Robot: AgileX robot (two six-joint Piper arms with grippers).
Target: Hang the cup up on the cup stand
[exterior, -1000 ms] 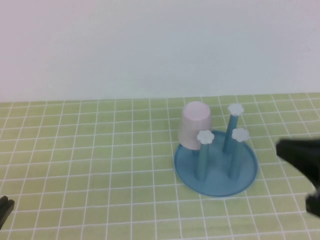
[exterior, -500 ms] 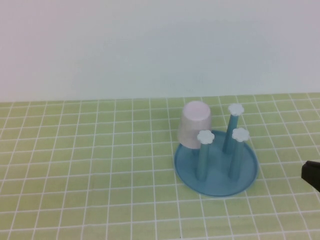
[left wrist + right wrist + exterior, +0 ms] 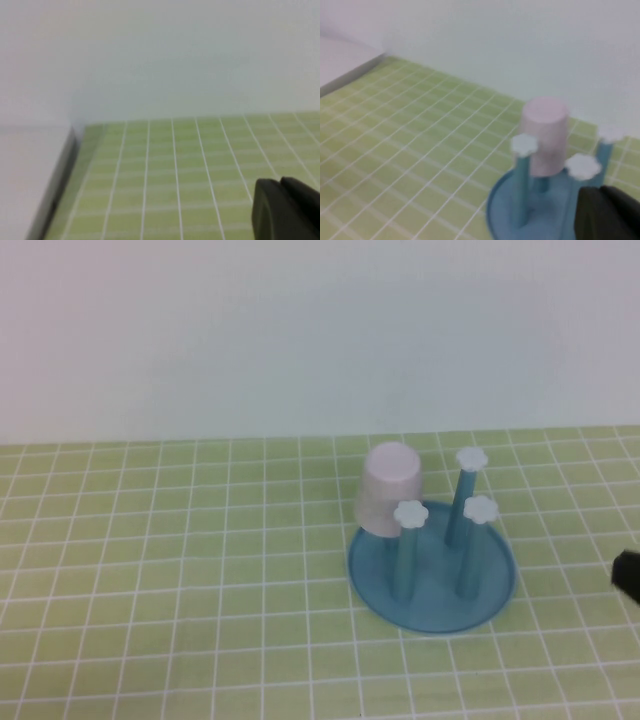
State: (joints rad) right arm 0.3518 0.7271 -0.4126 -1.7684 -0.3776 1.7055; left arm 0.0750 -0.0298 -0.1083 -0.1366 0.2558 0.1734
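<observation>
The bench [image 3: 180, 570], covered in a green cloth with a white grid, carries only the task's two things, and as far as the views show the job looks finished. The cup stand [image 3: 432, 585], a blue round dish with upright pegs topped by white flower caps, sits well away from the left pincer [image 3: 290, 210] and near the right pincer [image 3: 628, 575], on that pincer's inner side. The cup [image 3: 389, 490], pale pink, is upside down over the far peg of the stand, its closed bottom on top and its rim hanging low toward the dish, and nothing is touching it. The right wrist view confirms the cup seated between the other pegs and apart from the pincer tip. The right pincer shows only as a dark tip at the right edge of the high view, clenched and empty, clear of the stand. The left pincer is out of the high view; its own camera shows its dark tip clenched on nothing above bare cloth. What is left, by my judgement, is only parking the arms.
</observation>
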